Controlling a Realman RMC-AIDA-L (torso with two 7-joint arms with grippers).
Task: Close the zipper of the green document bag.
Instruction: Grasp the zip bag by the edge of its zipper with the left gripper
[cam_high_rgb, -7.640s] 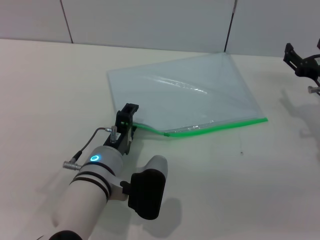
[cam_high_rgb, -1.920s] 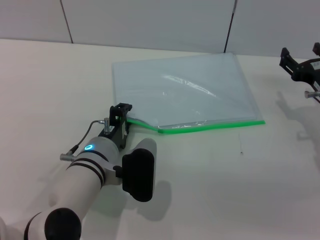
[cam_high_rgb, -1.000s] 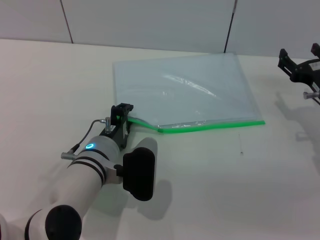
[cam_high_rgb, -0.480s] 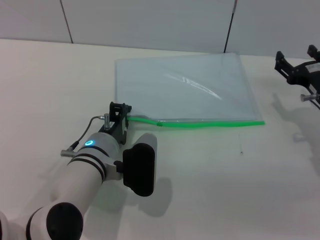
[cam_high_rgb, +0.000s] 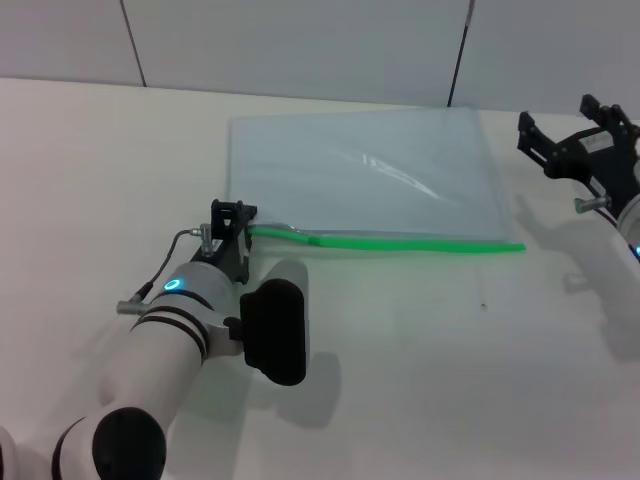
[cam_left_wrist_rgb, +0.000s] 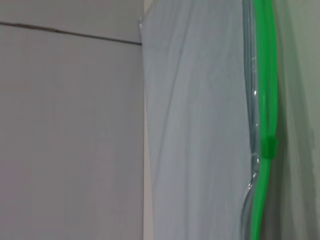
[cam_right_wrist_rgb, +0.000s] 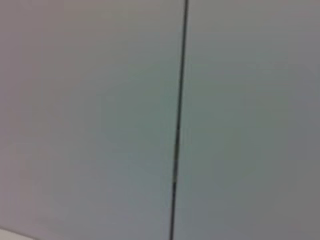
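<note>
One green document bag (cam_high_rgb: 365, 175) lies flat near the middle of your surface (cam_high_rgb: 90, 160), its zipper (cam_high_rgb: 400, 241) running along the long edge nearest the robot. The small slider tab (cam_left_wrist_rgb: 269, 147) sits close to the left end of that strip, and the short stretch beside it looks parted. Your left end effector (cam_high_rgb: 230, 225) rests at the bag's left corner, touching the zipper's end; its fingers pinch that end. Your right end effector (cam_high_rgb: 560, 150) hovers with fingers spread, off the bag's far right corner. You appear early in the closing step. Next you likely need one arm pinning the bag while the other draws the slider along.
</note>
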